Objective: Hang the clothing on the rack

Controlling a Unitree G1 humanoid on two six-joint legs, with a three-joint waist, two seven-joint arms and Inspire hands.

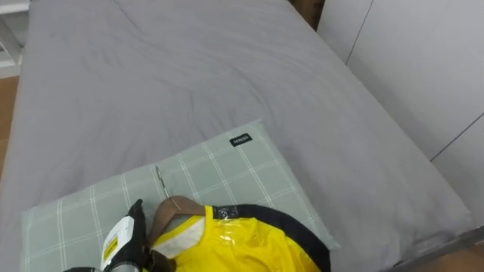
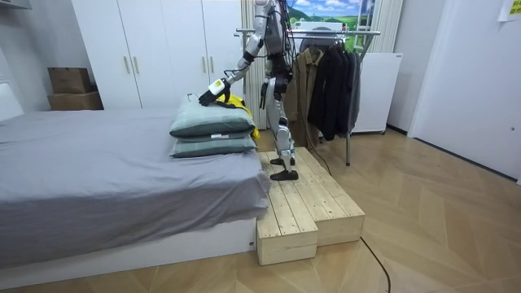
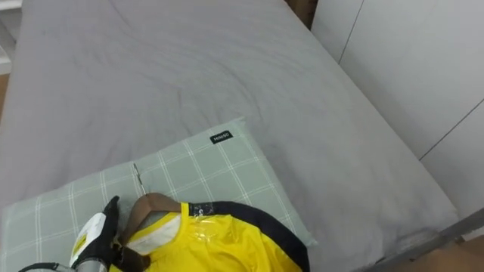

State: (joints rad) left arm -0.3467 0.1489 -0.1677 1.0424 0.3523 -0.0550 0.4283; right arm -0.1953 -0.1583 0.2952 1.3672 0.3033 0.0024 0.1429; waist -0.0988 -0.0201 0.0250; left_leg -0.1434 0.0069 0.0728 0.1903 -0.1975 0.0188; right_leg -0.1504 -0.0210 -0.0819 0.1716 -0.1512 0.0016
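A yellow garment (image 1: 242, 245) with a dark trim lies on a pale green checked pillow (image 1: 219, 170) at the near end of the bed. It sits on a brown wooden hanger (image 1: 175, 208), whose metal hook (image 1: 160, 180) rests on the pillow. My left hand (image 1: 125, 238) comes in from the lower left and lies against the hanger's left end and the garment's edge. In the room view the left hand (image 2: 213, 88) reaches over the two stacked pillows (image 2: 213, 124) to the yellow garment (image 2: 234, 101).
The grey bed (image 1: 189, 68) stretches away ahead, with white wardrobe doors (image 1: 423, 60) along its right side. In the room view I stand on a wooden platform (image 2: 313, 203) by the bed's head, and a clothes rack (image 2: 326, 37) with dark coats is behind me.
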